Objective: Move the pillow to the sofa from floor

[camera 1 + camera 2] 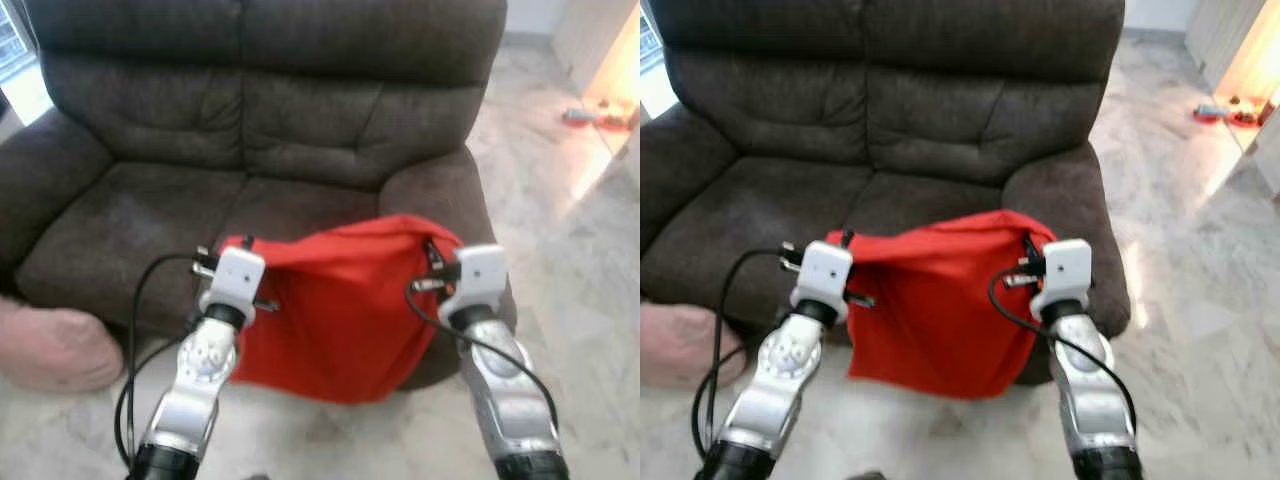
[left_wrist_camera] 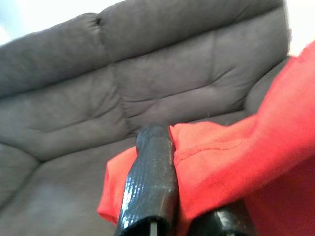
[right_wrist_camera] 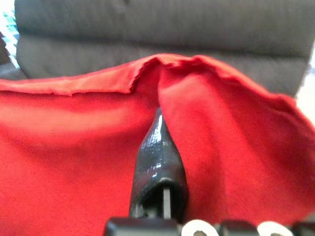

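A red pillow [image 1: 340, 300] hangs limp between my two grippers, just in front of the dark brown sofa [image 1: 270, 110]. Its top edge is level with the seat cushion [image 1: 150, 220] and its lower part dangles in front of the sofa's front face. My left gripper [image 1: 240, 247] is shut on the pillow's upper left corner; in the left wrist view red fabric [image 2: 231, 157] is pinched beside a black finger [image 2: 152, 182]. My right gripper [image 1: 433, 252] is shut on the upper right corner, where the fabric [image 3: 74, 147] folds around a finger [image 3: 158, 152].
A pink cushion [image 1: 55, 345] lies on the marble floor [image 1: 570, 280] at the sofa's left front corner. The sofa's right armrest [image 1: 440, 195] is just behind the pillow. Small red objects [image 1: 590, 115] lie on the floor far to the right.
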